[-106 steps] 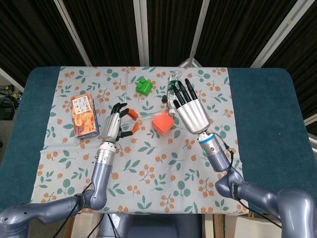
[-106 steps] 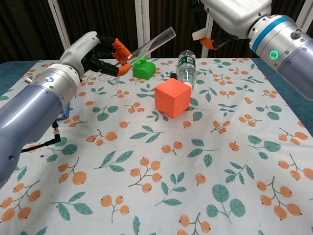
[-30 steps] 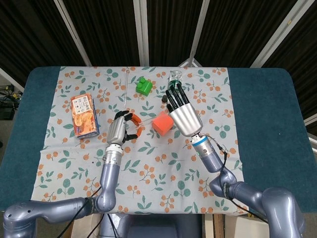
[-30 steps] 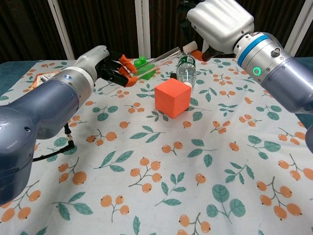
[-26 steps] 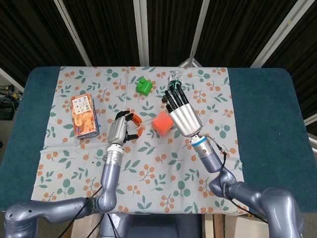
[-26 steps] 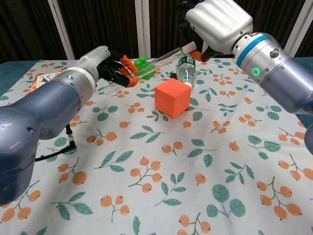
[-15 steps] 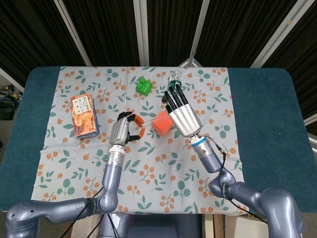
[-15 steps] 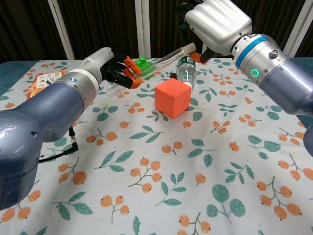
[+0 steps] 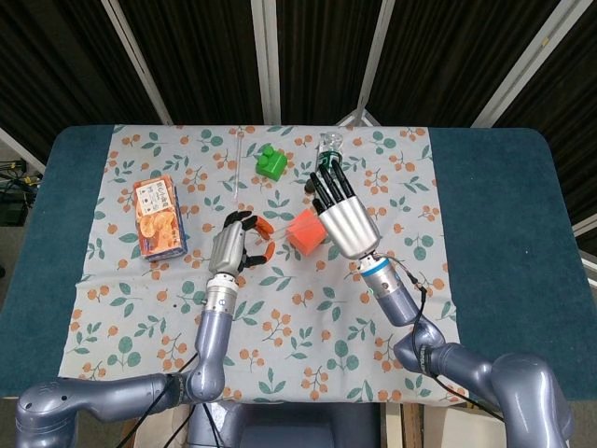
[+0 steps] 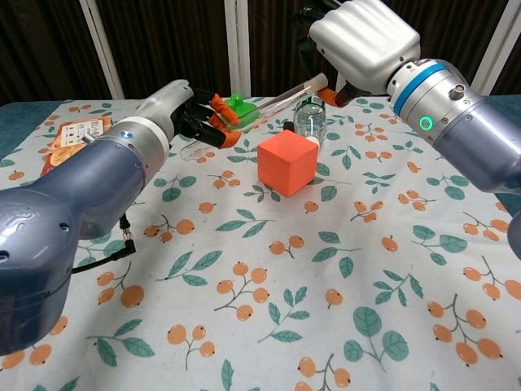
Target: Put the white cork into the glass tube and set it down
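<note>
Alignment mattered most: our left hand (image 10: 191, 114) gripped the glass tube (image 10: 273, 99) aslant above the cloth, our right hand (image 10: 358, 37) pinched the white cork (image 10: 323, 79) at its mouth; we judged a straight, gentle push best.
</note>
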